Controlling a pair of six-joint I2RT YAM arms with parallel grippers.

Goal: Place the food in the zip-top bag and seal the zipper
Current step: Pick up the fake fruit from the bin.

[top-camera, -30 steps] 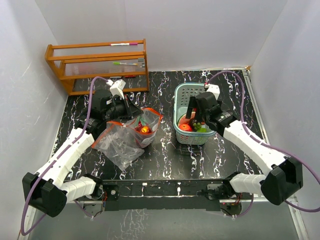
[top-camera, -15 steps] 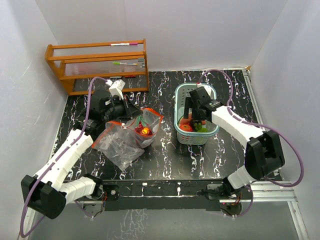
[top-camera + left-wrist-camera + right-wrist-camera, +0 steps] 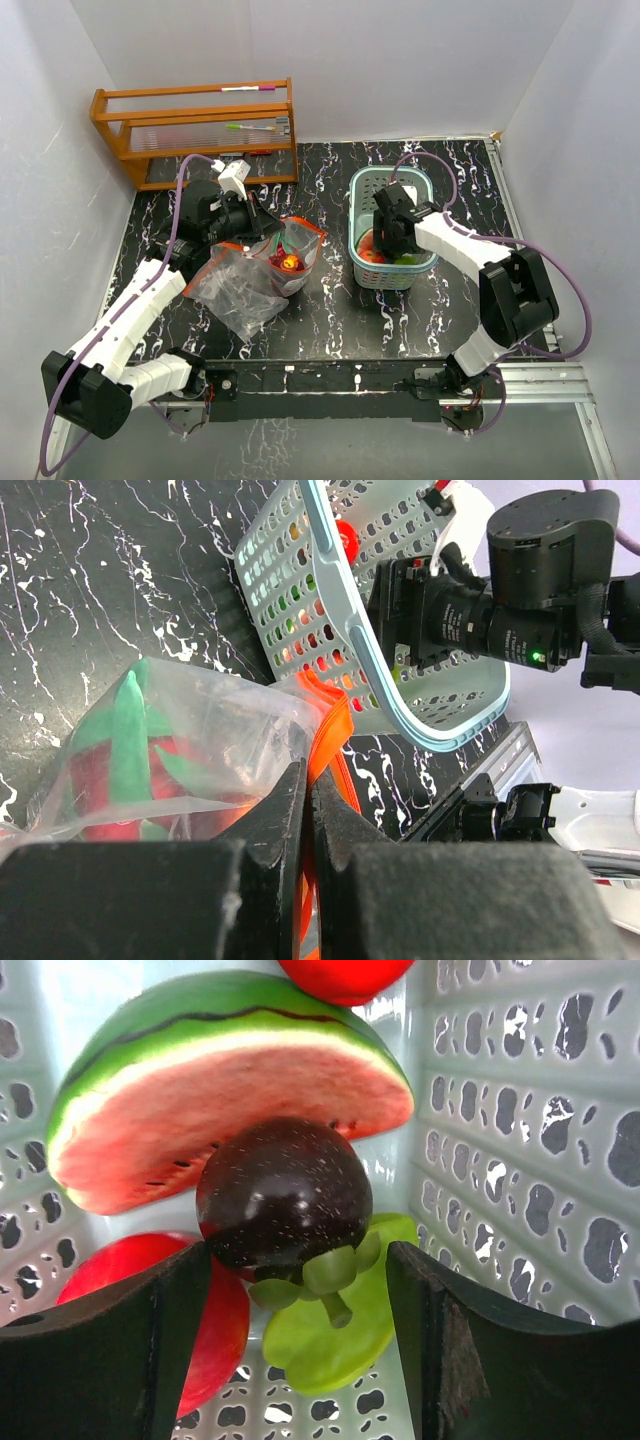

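Since a second ago the right arm has folded in over the teal lattice basket and sunk the right gripper inside it; the left arm has hardly stirred. The right fingers stand apart, one on each side of a dark purple mangosteen that leans on a watermelon slice, a red fruit and a green leafy piece, all inside the basket.

Just left of the basket, the left gripper is pinched together on the zipper, holding up the mouth of the zip-top bag, which contains a red-and-green toy.

The mangosteen is round and glossy (a poor shape for flat pads), so it could squirt sideways as the fingers close, or they could snag the leafy piece too. The thin strip could slide from the left pinch and let the mouth collapse.

No brand, label or writing is readable.
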